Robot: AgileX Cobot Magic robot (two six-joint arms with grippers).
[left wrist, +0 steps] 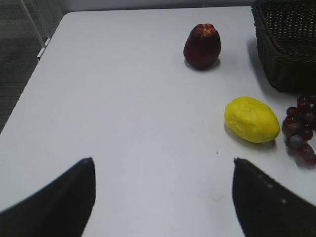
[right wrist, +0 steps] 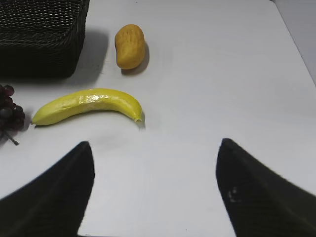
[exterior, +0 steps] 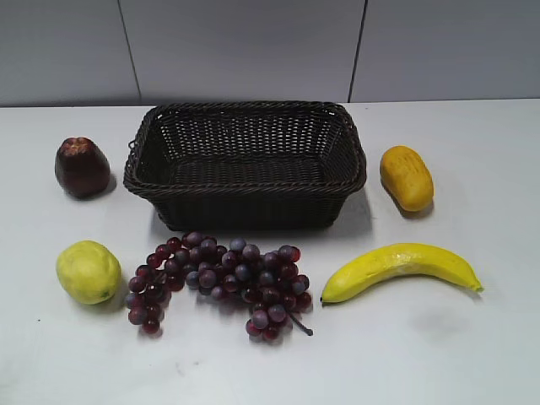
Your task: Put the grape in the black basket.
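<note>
The grape [exterior: 221, 283], a wide bunch of dark red and purple grapes, lies on the white table just in front of the black basket [exterior: 245, 187]. The basket is empty. Part of the bunch shows at the right edge of the left wrist view [left wrist: 301, 128] and at the left edge of the right wrist view [right wrist: 9, 112]. My left gripper [left wrist: 163, 160] is open and empty above bare table, left of the bunch. My right gripper [right wrist: 154, 143] is open and empty above bare table, right of the bunch. Neither gripper shows in the exterior view.
A yellow lemon-like fruit [exterior: 88, 272] lies left of the grape. A single dark red fruit [exterior: 82, 167] stands left of the basket. A banana [exterior: 400, 268] lies right of the grape. An orange-yellow fruit [exterior: 406, 177] lies right of the basket. The table's left edge [left wrist: 29, 84] is near.
</note>
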